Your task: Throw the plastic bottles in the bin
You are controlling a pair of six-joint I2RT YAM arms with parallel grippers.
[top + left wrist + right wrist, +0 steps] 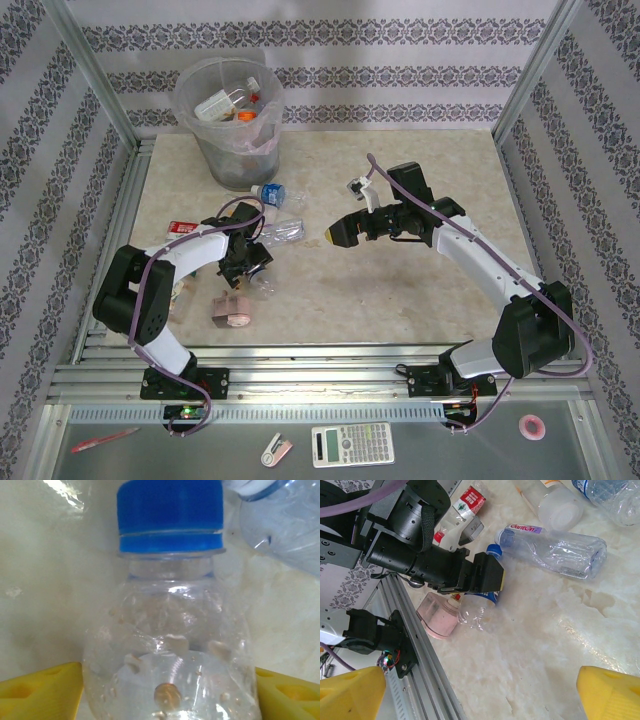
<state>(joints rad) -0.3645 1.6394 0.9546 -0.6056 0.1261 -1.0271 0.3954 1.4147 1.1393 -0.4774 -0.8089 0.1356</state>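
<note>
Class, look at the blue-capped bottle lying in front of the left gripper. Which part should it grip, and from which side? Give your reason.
Grip the wide clear body of the bottle below the blue cap, coming from above with one finger on each side. It lies flat, cap pointing away, so its rounded sides are free.

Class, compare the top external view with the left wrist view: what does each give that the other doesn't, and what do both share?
Top external: the bin with bottles inside it, and a calculator near the arms' bases. Left wrist: a close look at one clear bottle, its blue cap and the droplets inside, with yellow fingers at either side. Shared: that bottle at the left jaws, lying on the marbled table.
</note>
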